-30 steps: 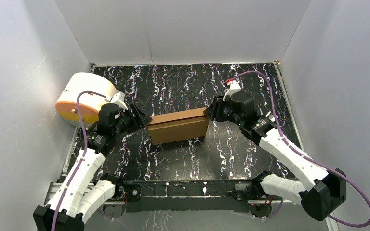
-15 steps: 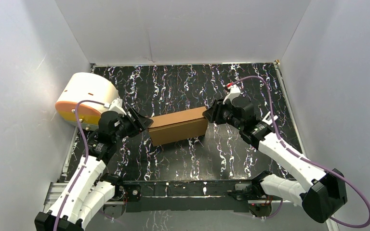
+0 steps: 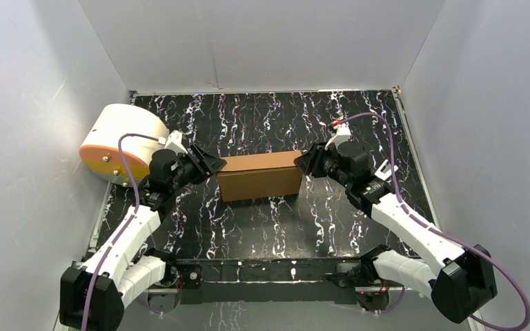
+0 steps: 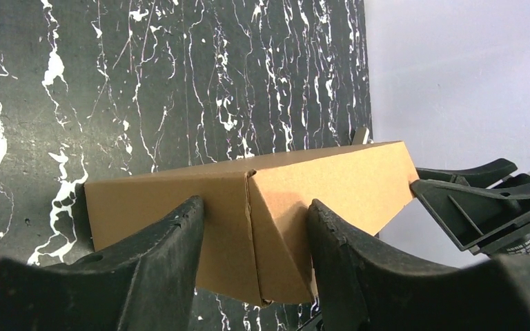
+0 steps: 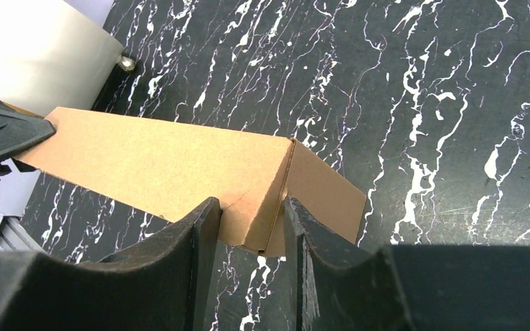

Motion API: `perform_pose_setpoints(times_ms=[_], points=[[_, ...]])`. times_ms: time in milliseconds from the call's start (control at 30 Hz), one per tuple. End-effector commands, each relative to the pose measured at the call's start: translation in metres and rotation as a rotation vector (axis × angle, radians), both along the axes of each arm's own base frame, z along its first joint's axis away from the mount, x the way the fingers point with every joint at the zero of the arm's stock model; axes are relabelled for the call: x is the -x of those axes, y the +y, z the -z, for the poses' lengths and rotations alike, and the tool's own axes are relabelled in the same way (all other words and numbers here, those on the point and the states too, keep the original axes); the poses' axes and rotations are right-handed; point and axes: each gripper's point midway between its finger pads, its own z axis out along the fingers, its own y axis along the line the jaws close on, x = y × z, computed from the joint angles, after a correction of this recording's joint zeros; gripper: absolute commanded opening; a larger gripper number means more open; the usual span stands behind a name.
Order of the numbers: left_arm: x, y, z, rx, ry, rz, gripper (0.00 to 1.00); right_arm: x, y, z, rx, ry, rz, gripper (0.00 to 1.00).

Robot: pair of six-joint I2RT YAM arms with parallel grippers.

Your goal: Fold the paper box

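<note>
Sitting mid-frame on the desk (image 3: pixel 359 117), the paper box (image 3: pixel 259 176) was flanked by both arms. The left tool (image 4: pixel 252 258) straddled its left end, fingers apart; the right tool (image 5: pixel 248 238) likewise straddled the right corner. Uneven squeezing could probably have buckled the thin cardboard or skewed the box toward the cylinder (image 3: pixel 121 141) at left.

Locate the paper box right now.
In the top view the paper box sits mid-table on the black marbled surface, between the left gripper at its left end and the right gripper at its right end.
</note>
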Motion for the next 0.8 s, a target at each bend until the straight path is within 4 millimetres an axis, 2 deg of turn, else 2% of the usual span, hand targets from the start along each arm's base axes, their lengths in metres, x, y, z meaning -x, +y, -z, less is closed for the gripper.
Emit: perform_pose_setpoints(times_ms=[0,200,367,633,767], points=[[0.015,-0.017,0.002,-0.009,0.045,0.124,0.51,0.025,0.003,0.032,0.043,0.127,-0.082,0.47],[0.022,-0.001,-0.012,-0.057,0.032,0.075,0.59,0.021,-0.002,0.003,0.009,0.086,-0.071,0.49],[0.029,0.013,-0.018,-0.071,0.055,0.039,0.69,0.021,-0.005,-0.015,0.002,0.071,-0.087,0.59],[0.033,0.017,-0.024,-0.036,0.08,0.031,0.8,0.014,-0.001,-0.024,-0.042,0.085,-0.134,0.64],[0.031,0.016,-0.026,-0.018,0.083,0.041,0.8,0.011,0.001,-0.024,-0.088,0.113,-0.17,0.63]])
